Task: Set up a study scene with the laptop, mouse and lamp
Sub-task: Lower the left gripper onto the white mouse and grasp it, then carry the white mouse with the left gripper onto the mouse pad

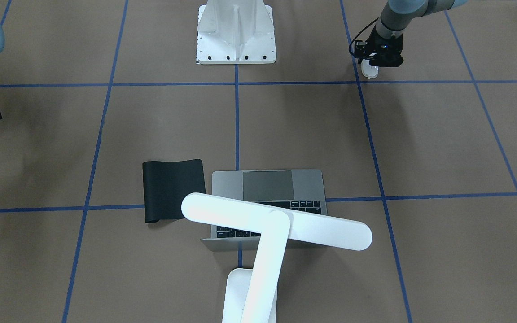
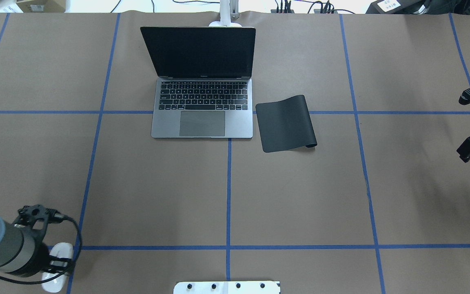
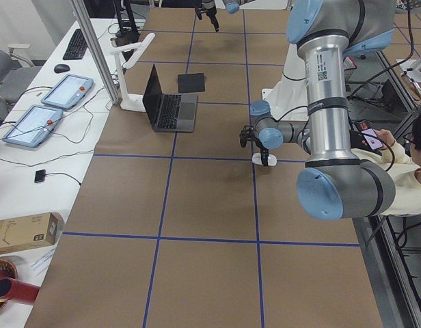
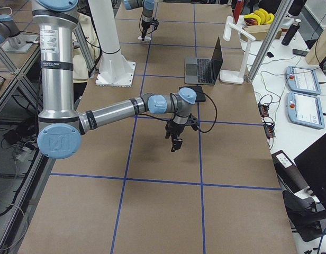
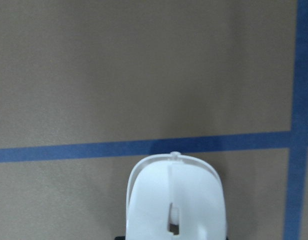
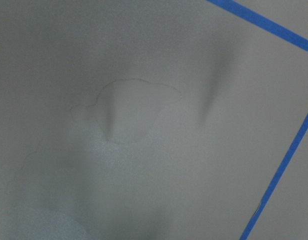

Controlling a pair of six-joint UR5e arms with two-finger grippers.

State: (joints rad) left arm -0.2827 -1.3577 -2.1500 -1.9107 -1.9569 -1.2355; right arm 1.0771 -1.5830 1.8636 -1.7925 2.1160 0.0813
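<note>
Mouse [image 2: 61, 251] is held just above the table at the laptop's [image 2: 202, 104] 7 o'clock in the overhead view, long axis near 12–6. The left gripper [image 2: 53, 264] has it clamped. The mat [image 2: 286, 122] lies at the mouse's 2 o'clock, well apart. The right gripper's spread is unclear.

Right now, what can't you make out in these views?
- lamp base: cut off by the front view's bottom edge.
- laptop keyboard: partly hidden by the lamp head in the front view.
</note>
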